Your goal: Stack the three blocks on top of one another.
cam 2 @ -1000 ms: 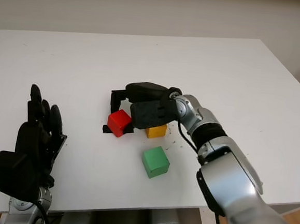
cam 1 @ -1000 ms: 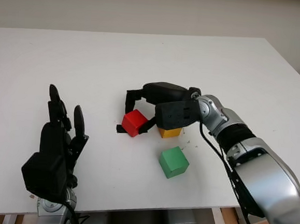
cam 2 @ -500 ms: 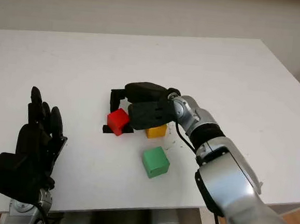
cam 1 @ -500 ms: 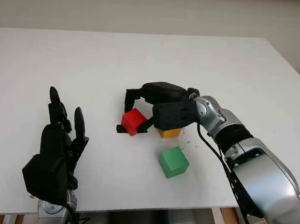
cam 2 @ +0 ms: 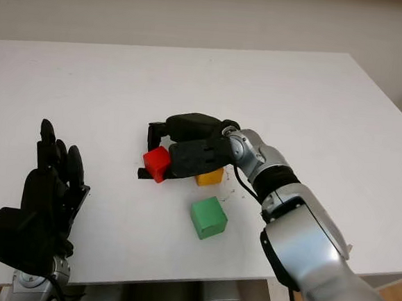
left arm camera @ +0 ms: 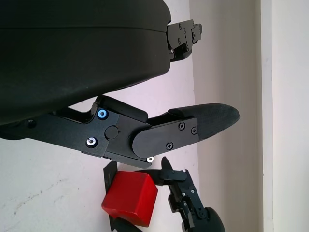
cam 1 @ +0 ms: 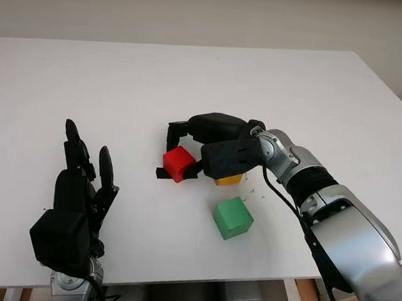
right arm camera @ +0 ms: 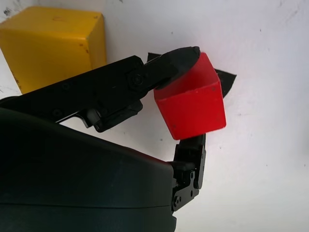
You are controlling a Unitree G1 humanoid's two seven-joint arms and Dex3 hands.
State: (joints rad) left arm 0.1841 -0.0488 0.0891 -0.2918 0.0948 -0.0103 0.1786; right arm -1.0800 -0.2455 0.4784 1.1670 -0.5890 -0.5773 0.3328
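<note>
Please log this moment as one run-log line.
right hand: shut on red block | left hand: open, table's near left | blocks unstacked

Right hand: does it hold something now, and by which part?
The right hand grips the red cube-shaped block by its opposite side faces, fingers on one side and the thumb on the other. The left hand is open at the table's near edge.
</note>
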